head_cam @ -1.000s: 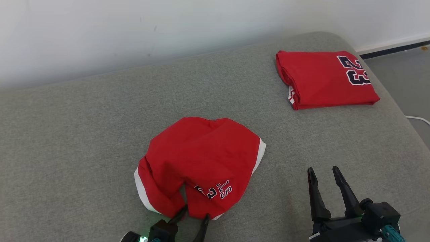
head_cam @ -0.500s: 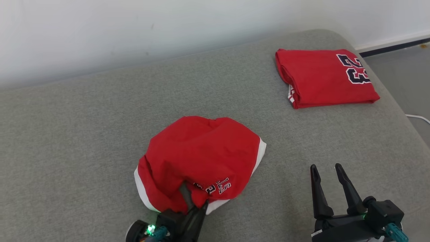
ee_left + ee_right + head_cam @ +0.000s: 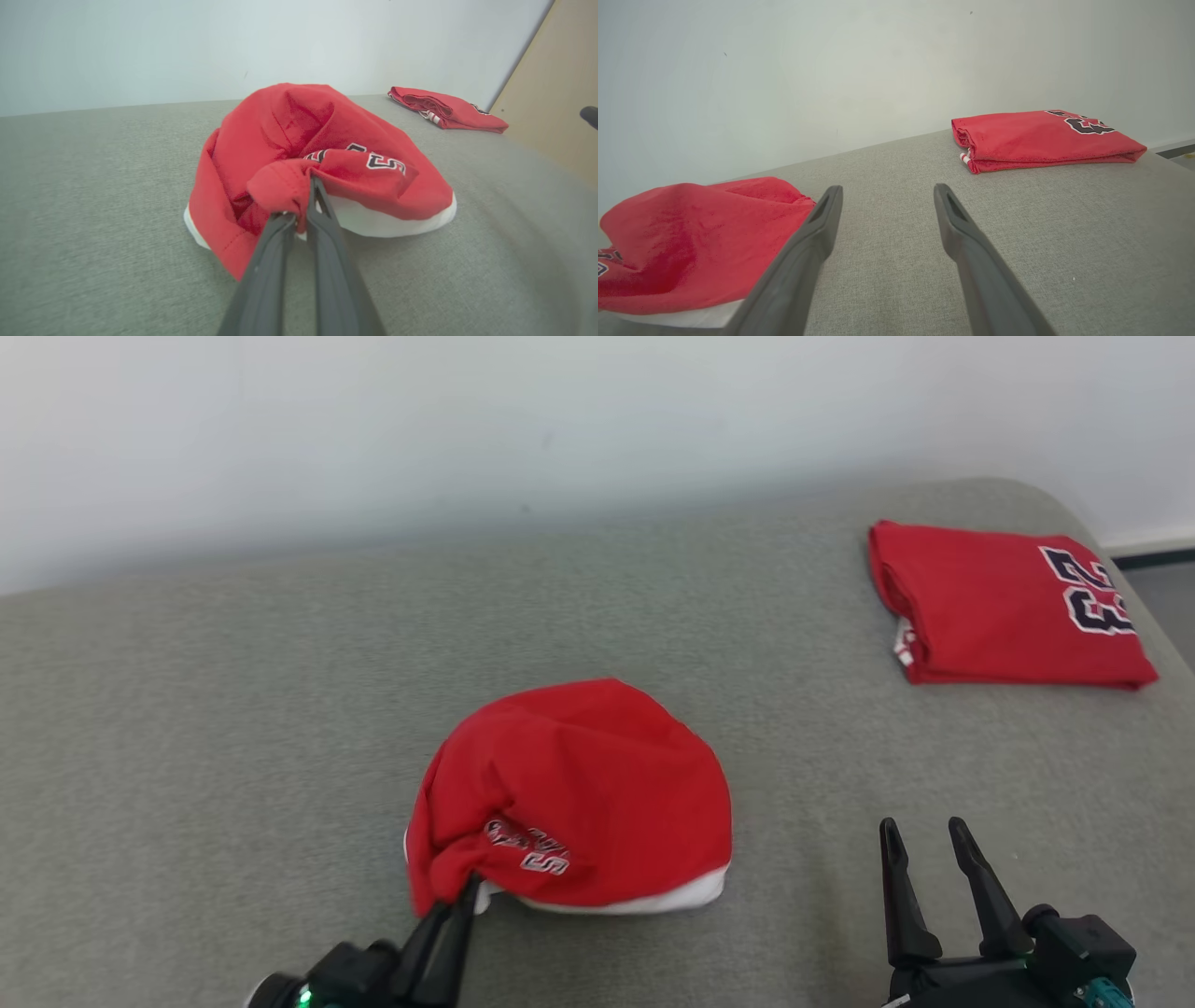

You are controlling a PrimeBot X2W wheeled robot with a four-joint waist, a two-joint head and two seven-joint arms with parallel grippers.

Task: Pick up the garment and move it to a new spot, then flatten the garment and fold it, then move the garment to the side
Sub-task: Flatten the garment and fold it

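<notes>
A crumpled red garment with white trim and dark lettering lies heaped in the middle of the grey cushion. My left gripper is shut on a bunched fold at the heap's near left edge; the left wrist view shows that fold of the garment pinched at my left gripper. My right gripper stands open to the right of the heap, holding nothing. In the right wrist view my right gripper hovers over bare cushion, with the garment off to its left.
A second red garment, folded flat with a dark number on it, rests at the cushion's far right corner, also visible as the folded garment. A pale wall runs behind. The cushion's right edge drops to the floor.
The camera has shifted, so the scene sits further right. My left gripper closed on the garment's near edge and pulled it leftwards, bunching the heap and rolling the lettering over. The right gripper stays open.
</notes>
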